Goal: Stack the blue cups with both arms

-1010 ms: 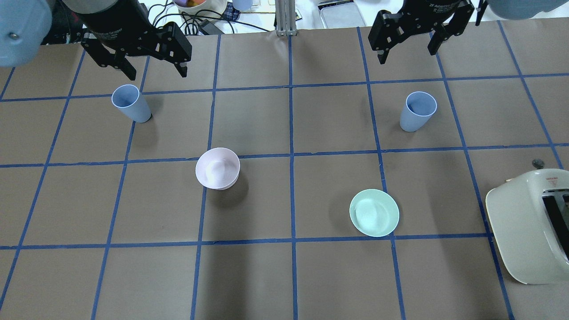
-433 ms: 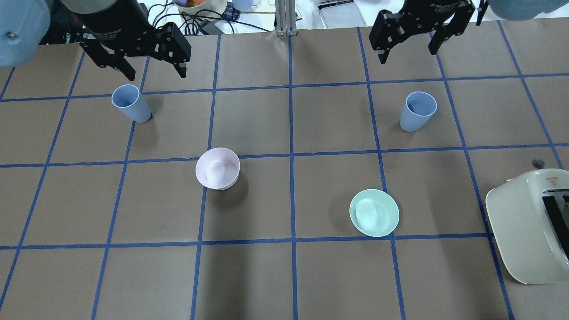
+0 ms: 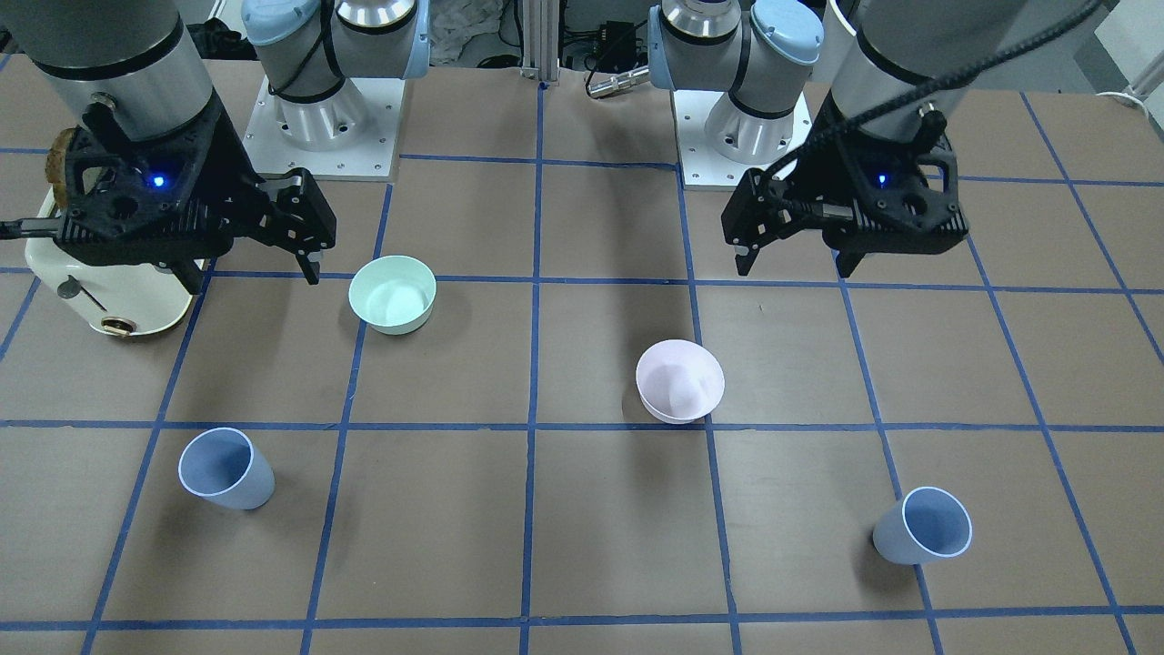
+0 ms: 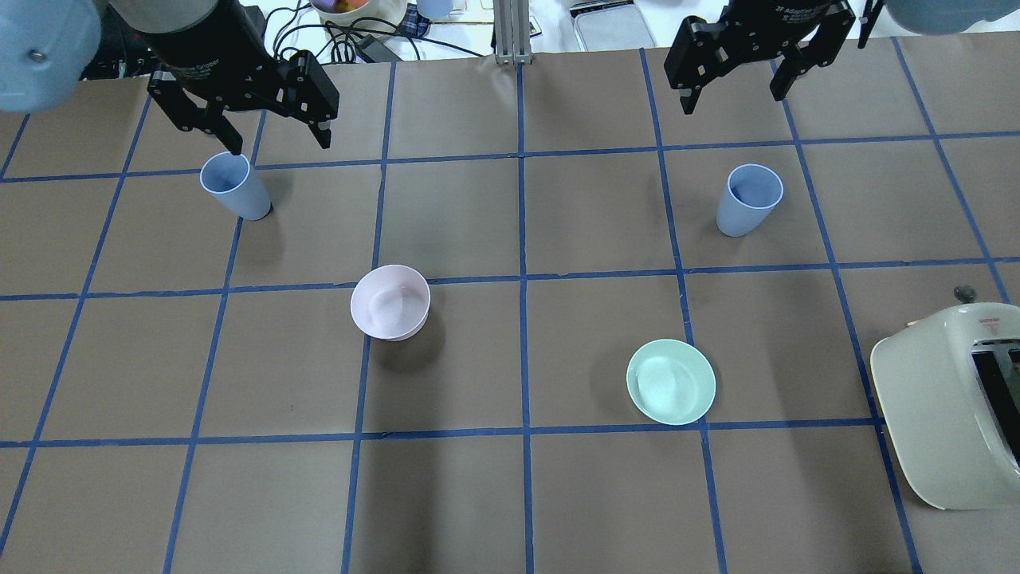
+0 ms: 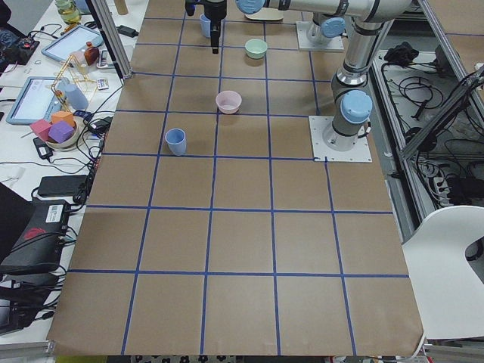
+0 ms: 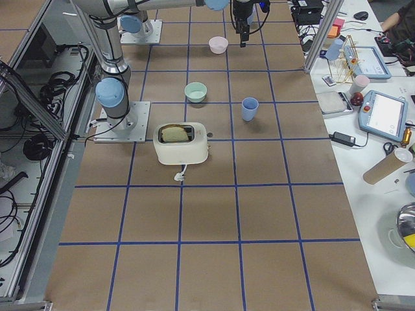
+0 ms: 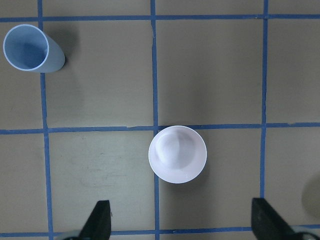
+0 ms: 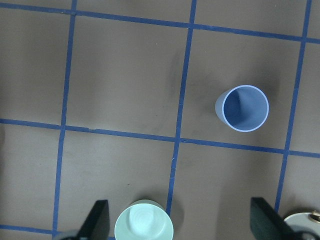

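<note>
Two pale blue cups stand upright on the brown table. The left cup (image 4: 235,187) also shows in the front view (image 3: 923,526) and the left wrist view (image 7: 30,48). The right cup (image 4: 749,199) shows in the front view (image 3: 225,468) and the right wrist view (image 8: 243,108). My left gripper (image 4: 279,143) is open and empty, held high above the table, as the front view (image 3: 793,268) shows. My right gripper (image 4: 731,100) is open and empty, also held high in the front view (image 3: 255,277).
A pale pink bowl (image 4: 390,301) sits left of the middle. A mint-green bowl (image 4: 671,381) sits right of the middle. A cream toaster (image 4: 948,402) stands at the right edge. Cables and clutter lie beyond the far edge of the table.
My left gripper has shifted so that one fingertip now lines up with the left cup's rim in the overhead view. My right gripper has barely moved. The cups have not moved.
</note>
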`<state>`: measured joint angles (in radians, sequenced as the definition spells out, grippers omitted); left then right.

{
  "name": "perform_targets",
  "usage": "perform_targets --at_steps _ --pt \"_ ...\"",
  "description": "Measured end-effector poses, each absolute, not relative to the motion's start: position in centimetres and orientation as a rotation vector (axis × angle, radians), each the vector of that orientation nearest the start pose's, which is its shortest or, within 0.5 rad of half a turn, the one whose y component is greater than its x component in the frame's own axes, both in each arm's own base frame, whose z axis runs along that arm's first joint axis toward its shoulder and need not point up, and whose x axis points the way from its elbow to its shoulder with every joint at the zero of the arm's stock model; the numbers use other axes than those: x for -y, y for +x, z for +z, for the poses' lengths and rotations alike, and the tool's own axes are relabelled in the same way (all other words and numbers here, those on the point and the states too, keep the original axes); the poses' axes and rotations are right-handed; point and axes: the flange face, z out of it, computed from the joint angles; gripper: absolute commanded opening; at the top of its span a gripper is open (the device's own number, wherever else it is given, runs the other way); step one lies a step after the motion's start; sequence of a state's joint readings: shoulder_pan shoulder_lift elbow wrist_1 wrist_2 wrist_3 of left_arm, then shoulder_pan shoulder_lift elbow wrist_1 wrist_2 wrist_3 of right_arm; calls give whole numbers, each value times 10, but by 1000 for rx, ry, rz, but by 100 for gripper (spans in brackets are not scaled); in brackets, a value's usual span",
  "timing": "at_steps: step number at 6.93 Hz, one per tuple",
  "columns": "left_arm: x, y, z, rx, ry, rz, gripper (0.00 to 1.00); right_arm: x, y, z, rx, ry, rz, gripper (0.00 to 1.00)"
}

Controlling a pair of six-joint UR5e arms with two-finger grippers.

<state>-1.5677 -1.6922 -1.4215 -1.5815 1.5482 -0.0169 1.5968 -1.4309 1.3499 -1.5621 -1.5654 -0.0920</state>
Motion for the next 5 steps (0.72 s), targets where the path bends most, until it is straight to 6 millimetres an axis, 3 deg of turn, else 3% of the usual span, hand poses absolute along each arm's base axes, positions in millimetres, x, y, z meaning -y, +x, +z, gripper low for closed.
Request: perform_targets --at_steps 1,3,4,5 --pt "570 -115 464 -3164 -42 15 100 553 144 524 -3131 -174 -116 100" --pt "629 -56 375 -3151 -15 -26 100 554 138 526 -3133 -156 -117 100" --pt "649 -32 332 -3106 12 -23 100 552 136 527 -3133 -150 -118 100" --pt "660 -14 301 -3053 23 16 100 551 135 529 -3133 -146 -123 100"
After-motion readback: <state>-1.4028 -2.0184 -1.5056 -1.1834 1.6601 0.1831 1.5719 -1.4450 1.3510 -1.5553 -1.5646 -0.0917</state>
